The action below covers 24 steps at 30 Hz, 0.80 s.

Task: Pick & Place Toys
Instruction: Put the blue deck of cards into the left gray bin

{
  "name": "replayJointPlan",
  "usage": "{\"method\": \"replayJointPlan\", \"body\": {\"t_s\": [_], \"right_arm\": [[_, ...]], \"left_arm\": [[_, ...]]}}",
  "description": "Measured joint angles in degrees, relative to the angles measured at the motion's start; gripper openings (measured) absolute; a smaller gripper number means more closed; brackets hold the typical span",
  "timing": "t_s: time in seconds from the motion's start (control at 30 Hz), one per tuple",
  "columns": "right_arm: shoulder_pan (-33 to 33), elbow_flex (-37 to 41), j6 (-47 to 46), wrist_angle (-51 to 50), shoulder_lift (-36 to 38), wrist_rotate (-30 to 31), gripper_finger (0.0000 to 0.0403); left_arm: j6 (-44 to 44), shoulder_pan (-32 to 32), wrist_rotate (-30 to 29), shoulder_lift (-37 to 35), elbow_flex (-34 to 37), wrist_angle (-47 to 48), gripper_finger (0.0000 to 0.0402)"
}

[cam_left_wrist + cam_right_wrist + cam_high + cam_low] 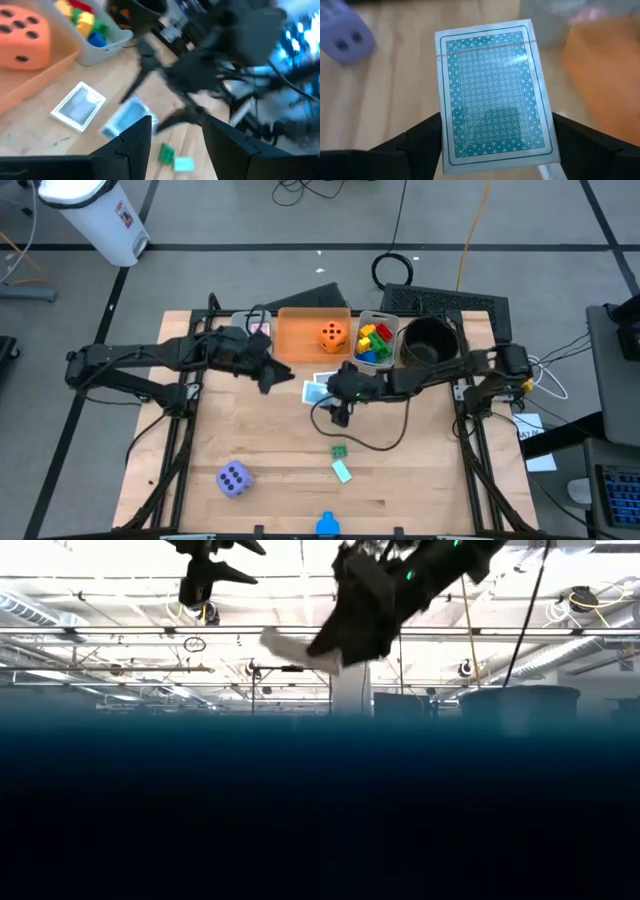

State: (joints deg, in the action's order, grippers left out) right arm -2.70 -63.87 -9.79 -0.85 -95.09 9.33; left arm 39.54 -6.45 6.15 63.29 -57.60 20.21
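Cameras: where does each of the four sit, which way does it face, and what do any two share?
High: overhead, straight down on the table; both arms show.
Low: table height, level into the room; both arms drop in from above.
Left wrist: on the left arm, facing the right arm; own left gripper at the bottom.
Right wrist: on the right arm, facing the table; right gripper clamps a teal-backed card.
Shared: orange die in high and left wrist; purple die in high and right wrist.

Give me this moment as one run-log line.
right gripper: shut on teal-backed card, lifted | left gripper: open, empty, above table | orange die: in orange bin | purple die: on table
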Motion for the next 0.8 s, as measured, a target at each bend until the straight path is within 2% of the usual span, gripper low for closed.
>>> {"method": "replayJointPlan", "body": {"t_s": [0.13,0.3,0.4,0.53,0.7,0.8], "right_arm": [[-0.04,-0.09,0.43,-0.34,4.70,2.00,0.0309],[-0.02,-0.09,0.79,-0.05,9.34,7.25,0.0309],[-0.02,-0.09,1.94,-0.22,10.65,9.04,0.0310],[-0.02,-0.08,1.95,-1.47,11.25,10.08,0.0309],[-0.02,-0.01,1.48,-2.53,11.17,10.34,0.0309],[-0.02,0.02,0.59,-3.34,11.17,10.39,0.0309]], "left_arm": [[7.12,-4.23,0.71,0.64,0.00,-0.98,0.0182],[11.39,-7.23,1.19,3.13,-0.02,-1.71,0.0182],[13.73,-7.63,4.16,5.79,-0.02,-4.63,0.0182],[15.03,-7.64,9.18,9.34,-0.02,-13.07,0.0182],[17.04,-7.02,10.25,12.53,-0.02,-21.25,0.0182],[16.82,-6.93,10.47,13.42,-0.04,-21.53,0.0182]]}}
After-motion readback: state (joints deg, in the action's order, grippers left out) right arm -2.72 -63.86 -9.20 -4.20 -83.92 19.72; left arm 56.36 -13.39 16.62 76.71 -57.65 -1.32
